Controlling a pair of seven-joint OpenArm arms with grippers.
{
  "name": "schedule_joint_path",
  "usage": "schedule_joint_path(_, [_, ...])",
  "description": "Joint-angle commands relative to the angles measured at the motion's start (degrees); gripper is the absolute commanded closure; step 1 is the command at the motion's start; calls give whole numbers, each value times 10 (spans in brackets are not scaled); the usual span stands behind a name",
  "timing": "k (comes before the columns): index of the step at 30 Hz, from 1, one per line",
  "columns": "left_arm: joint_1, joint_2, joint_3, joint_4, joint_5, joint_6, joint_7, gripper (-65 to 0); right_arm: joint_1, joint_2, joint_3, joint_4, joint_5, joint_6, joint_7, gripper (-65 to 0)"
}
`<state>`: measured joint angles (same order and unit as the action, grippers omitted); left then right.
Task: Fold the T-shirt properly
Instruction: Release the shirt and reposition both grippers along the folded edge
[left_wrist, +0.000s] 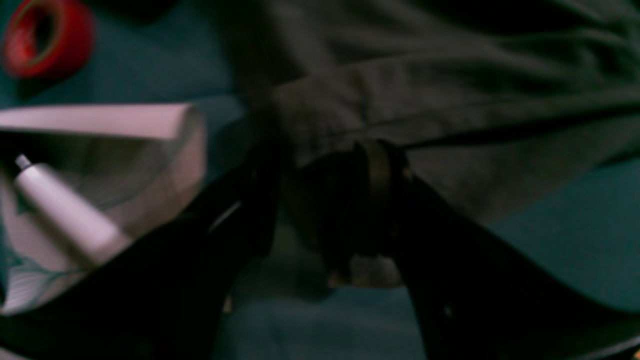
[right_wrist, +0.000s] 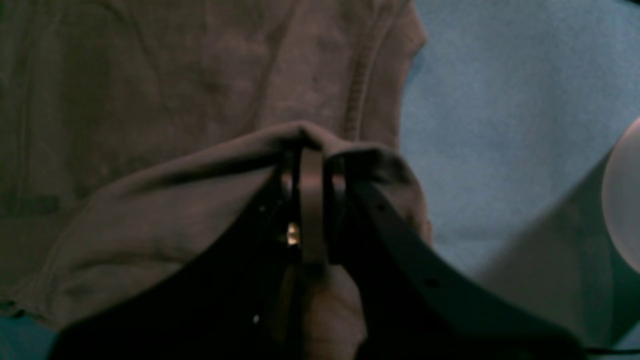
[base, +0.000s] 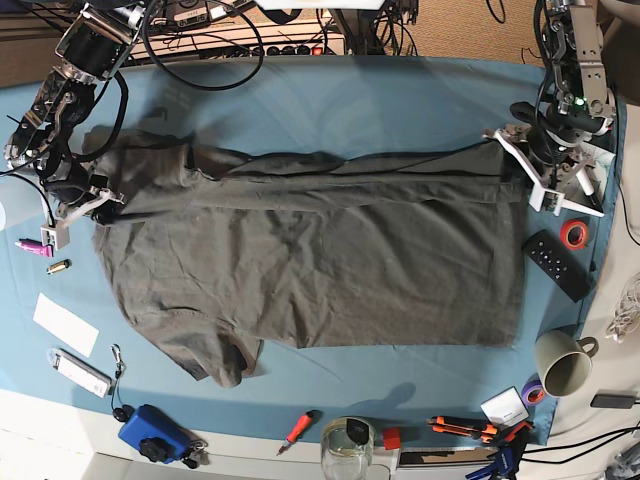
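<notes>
Blue cloth covers the worktop (base: 400, 90), and the T-shirt (base: 320, 270) lies spread across most of it, collar end toward the left of the base view and hem toward the right. One long edge is partly doubled over along the far side, so a lengthwise fold looks under way, though I judge that only from how the cloth lies.

The right claw (right_wrist: 312, 150) is clenched on a bunched ridge of T-shirt near the shoulder seam; cloth drapes over both of its tips. The left claw (left_wrist: 350, 165) sits at the hem corner, and its tips are part open at the edge of the cloth, but that view is dark and blurred, so any grip is unsure.

Risks from here, as I see them:
- The right grip holds only a small pinch. A hard pull could let it slip out, dropping the shoulder into a heap.
- If the two arms move at different speeds or heights, the fold line will run crooked and the loose sleeve (base: 215, 360) at the near side may drag into wrinkles.
- The red tape roll (base: 573, 234) and the remote (base: 556, 263) lie just beside the hem; a low sweep by the left arm could knock them or trap them under cloth.
</notes>
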<state>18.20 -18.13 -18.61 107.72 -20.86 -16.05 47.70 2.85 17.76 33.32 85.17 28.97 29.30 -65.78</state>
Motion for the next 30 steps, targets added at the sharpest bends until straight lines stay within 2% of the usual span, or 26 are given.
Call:
schedule_joint_path(1, [-4, -6, -3, 9, -8, 0, -14, -233, 10, 11, 3, 10, 6, -2, 9, 0])
schedule_joint_path(8, [-5, -2, -3, 9, -10, -1, -17, -233, 10, 11, 3, 10, 6, -2, 9, 0])
schedule_joint_path(17, [-19, 31, -3, 9, -16, -4, -16, -231, 10, 11, 3, 10, 5, -2, 9, 0])
schedule_joint_path(19, [-19, 31, -3, 9, -5, -2, -15, -189, 10, 12, 3, 10, 6, -2, 9, 0])
schedule_joint_path(23, [-19, 31, -3, 9, -1, 6, -10, -17, 10, 12, 3, 10, 6, -2, 11, 0])
schedule_joint_path(24, [-19, 31, -3, 9, -1, 6, -7, 0, 10, 11, 3, 10, 6, -2, 11, 0])
schedule_joint_path(30, [-19, 30, -3, 9, -1, 6, 5, 0, 10, 12, 3, 10, 5, -2, 11, 0])
